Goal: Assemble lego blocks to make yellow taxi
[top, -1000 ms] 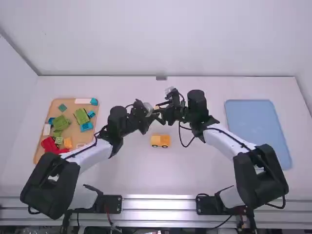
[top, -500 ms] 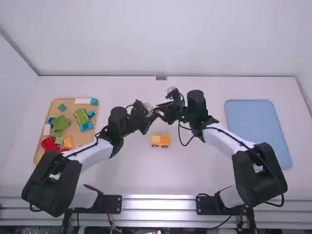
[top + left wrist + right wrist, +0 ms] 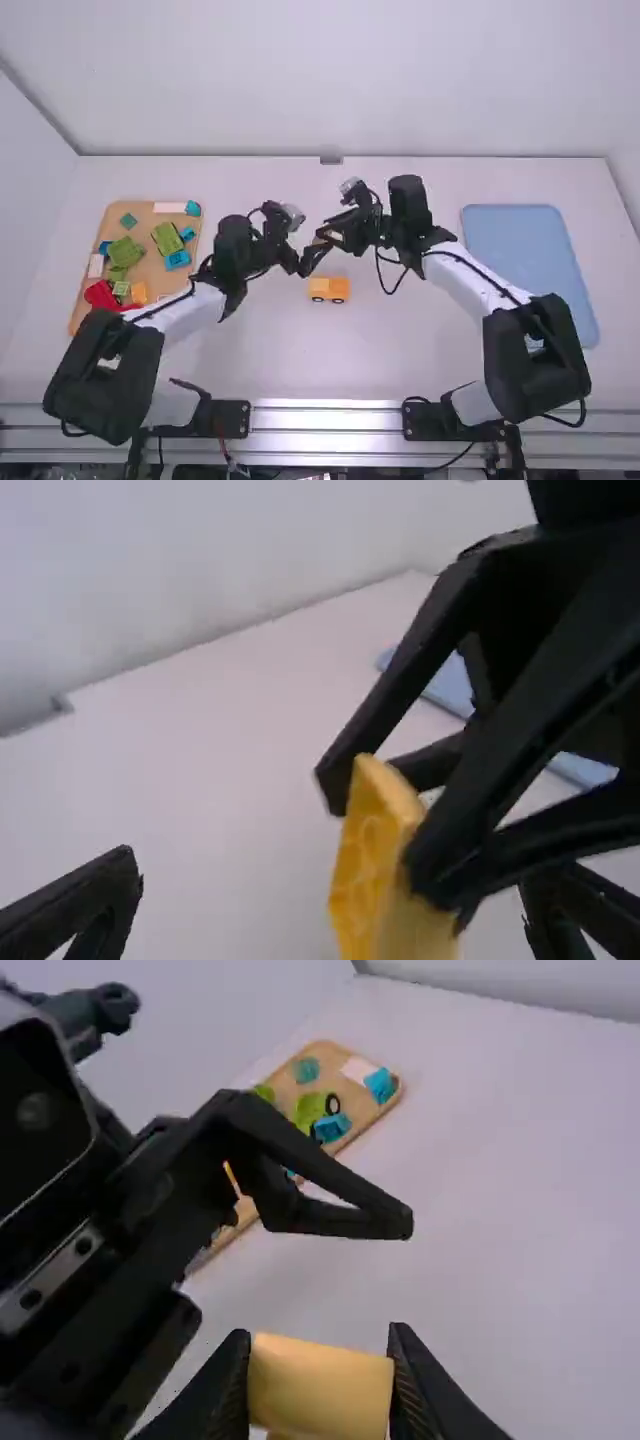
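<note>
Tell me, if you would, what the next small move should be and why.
I'd probably ease the left gripper back from the right gripper: its fingers stand open, close by, while the right gripper's are shut on a yellow block. That should free the right gripper to head for the yellow car on the table.

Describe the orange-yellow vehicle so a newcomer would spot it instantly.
On the white table, look between the tan tray and blue mat. A small orange-yellow vehicle stands there on dark wheels. Unlike the yellow block in the right gripper, nothing grips it.
</note>
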Robot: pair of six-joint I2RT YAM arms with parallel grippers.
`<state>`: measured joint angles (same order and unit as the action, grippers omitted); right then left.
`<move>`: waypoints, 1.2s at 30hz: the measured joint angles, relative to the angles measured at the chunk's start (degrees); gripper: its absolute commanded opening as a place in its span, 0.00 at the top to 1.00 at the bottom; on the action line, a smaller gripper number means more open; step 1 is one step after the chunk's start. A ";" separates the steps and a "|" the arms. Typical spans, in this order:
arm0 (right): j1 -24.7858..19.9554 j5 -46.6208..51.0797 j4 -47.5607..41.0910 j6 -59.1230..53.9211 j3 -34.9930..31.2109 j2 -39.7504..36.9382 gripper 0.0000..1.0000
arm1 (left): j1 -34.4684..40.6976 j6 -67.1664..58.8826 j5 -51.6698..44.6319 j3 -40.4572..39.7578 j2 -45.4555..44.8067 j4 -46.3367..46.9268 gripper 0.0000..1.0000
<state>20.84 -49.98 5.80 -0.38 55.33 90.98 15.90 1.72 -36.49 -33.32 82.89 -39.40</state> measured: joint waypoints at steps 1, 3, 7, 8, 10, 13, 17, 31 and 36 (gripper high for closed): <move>0.00 -0.59 -5.20 -3.85 2.34 0.00 0.86 | -2.36 -0.07 -5.01 -1.20 -0.02 3.02 0.01; 0.20 -0.98 -10.49 -7.78 5.16 -0.02 0.86 | -4.55 -1.22 -10.36 -2.78 -0.02 6.40 0.01; 0.37 -1.64 -23.89 -19.26 12.44 0.00 0.87 | -8.22 -7.41 -24.85 -8.39 1.31 13.70 0.01; 0.37 -1.97 -25.88 -21.62 13.62 -0.02 0.87 | -8.24 -8.92 -27.41 -9.29 1.86 14.64 0.01; 0.66 -2.64 -29.22 -26.03 15.61 -0.02 0.87 | -8.15 -12.46 -32.61 -10.36 3.02 16.15 0.01; 1.49 -3.82 -31.69 -31.45 16.81 -0.02 0.87 | -7.89 -18.97 -39.30 -10.56 5.73 16.85 0.01; 2.25 -4.33 -32.11 -33.70 16.81 -0.02 0.87 | -7.85 -23.21 -43.01 -10.56 6.99 17.07 0.01; 3.32 -5.55 -34.49 -38.77 16.81 -0.02 0.87 | -7.85 -27.50 -45.40 -10.56 6.99 16.50 0.56; 3.21 -6.95 -35.08 -39.15 16.81 -0.02 0.87 | -7.85 -27.56 -44.98 -10.56 6.99 16.41 0.80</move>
<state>24.05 -56.93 -29.28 -39.53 72.14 90.96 8.05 -25.85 -81.47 -43.88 89.89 -22.98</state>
